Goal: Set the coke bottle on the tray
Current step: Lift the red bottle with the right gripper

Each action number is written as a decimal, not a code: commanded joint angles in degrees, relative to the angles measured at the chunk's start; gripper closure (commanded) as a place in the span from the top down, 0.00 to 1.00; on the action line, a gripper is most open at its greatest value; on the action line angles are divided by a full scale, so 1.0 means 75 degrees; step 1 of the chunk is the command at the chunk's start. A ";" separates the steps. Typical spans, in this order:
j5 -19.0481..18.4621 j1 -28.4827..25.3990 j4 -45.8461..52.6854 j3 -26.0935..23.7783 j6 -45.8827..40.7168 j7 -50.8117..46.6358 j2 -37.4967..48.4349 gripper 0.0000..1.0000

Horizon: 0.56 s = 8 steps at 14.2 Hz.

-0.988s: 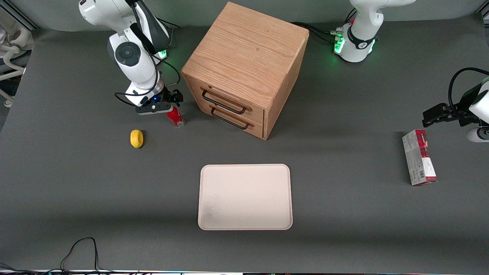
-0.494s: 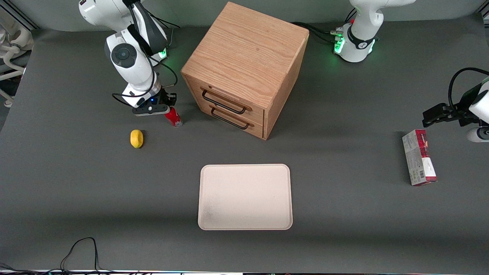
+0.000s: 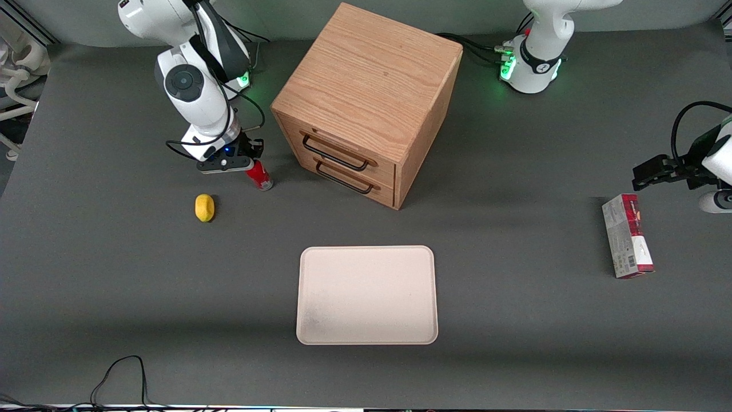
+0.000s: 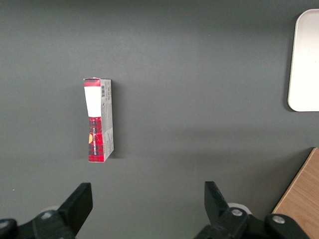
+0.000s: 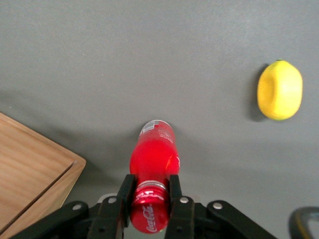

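The coke bottle (image 3: 260, 176) is small and red, and stands tilted between the lemon and the wooden cabinet. My right gripper (image 3: 252, 163) is shut on its neck, just below the red cap. In the right wrist view the fingers (image 5: 124, 194) clamp either side of the bottle (image 5: 152, 154), with my gripper (image 5: 148, 193) around its neck. Its base is at or just above the table; I cannot tell which. The pale cream-pink tray (image 3: 366, 294) lies flat and bare, nearer the front camera than the cabinet. Its edge shows in the left wrist view (image 4: 305, 59).
A wooden drawer cabinet (image 3: 366, 103) with two black handles stands close beside the bottle; its corner shows in the right wrist view (image 5: 30, 169). A yellow lemon (image 3: 204, 207) (image 5: 280, 90) lies nearby. A red-and-grey carton (image 3: 627, 236) (image 4: 98, 119) lies toward the parked arm's end.
My gripper and the bottle in it have shifted a little away from the cabinet, toward the working arm's end. The last half second shows almost no movement.
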<state>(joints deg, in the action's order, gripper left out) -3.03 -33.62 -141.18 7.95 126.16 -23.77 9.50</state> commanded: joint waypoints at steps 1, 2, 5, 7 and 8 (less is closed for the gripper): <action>-0.0006 -0.0041 0.1615 0.0100 -0.1896 -0.0018 0.0315 0.00; 0.0005 -0.0041 0.2341 0.0216 -0.2564 0.0017 0.0281 0.00; 0.0321 -0.0029 0.4229 0.0486 -0.4137 0.0110 0.0116 0.00; 0.0369 -0.0041 0.5086 0.0499 -0.4619 0.0123 0.0046 0.00; 0.0369 -0.0052 0.5566 0.0475 -0.4981 0.0123 -0.0093 0.00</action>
<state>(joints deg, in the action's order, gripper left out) -1.46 -33.56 -107.58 11.42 93.91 -23.65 11.98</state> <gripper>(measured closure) 0.683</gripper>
